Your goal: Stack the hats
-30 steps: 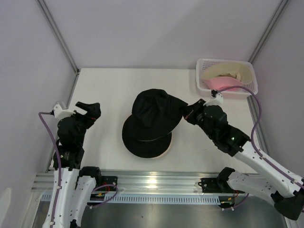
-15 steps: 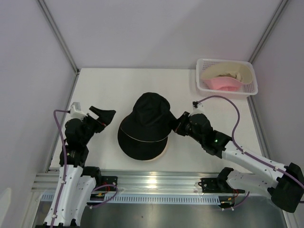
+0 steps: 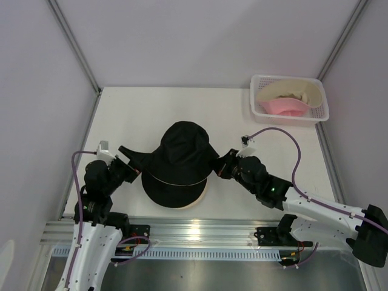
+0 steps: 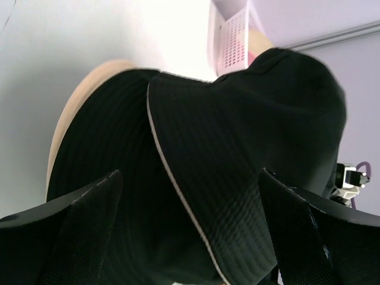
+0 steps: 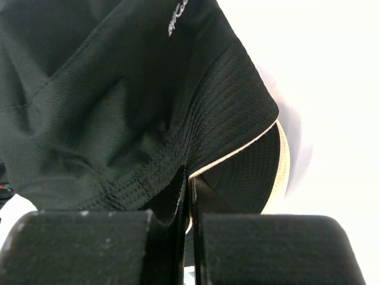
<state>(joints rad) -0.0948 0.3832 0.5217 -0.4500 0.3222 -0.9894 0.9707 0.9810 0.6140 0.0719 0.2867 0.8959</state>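
We're partway through. The top black hat [image 3: 182, 145] sits crown-up over the lower black hat [image 3: 173, 193] in the middle of the table [image 3: 130, 112]. It isn't square yet: its brim with the pale piping rides up on one side over the brim below. The left wrist view shows a tan edge [image 4: 62, 139] peeking out beneath the lower hat. We can't tell whether that's a third hat or just a lining.

The right gripper [image 5: 185, 196] is pinched tight on the brim of the top black hat at the hat's right side, with the fabric caught between its fingers. The left gripper [image 3: 134, 163] is spread wide at the left of the pile, one finger to either side of the brims, gripping nothing. We can't make out whether it touches the cloth.

By our reckoning, what's left is over in the far right corner, well apart from the pile. A pink hat [image 3: 284, 108] and a pale tan hat [image 3: 291, 91] lie in the white basket [image 3: 256, 97], the tan one behind the pink. So we'd call it two on, two to go — plus a bit of straightening.

The tabletop is plain matte white. Around it are pale lilac walls [image 3: 200, 42] with metal posts running up the corners, and a silver rail [image 3: 200, 233] lies along the near edge by the arm bases.
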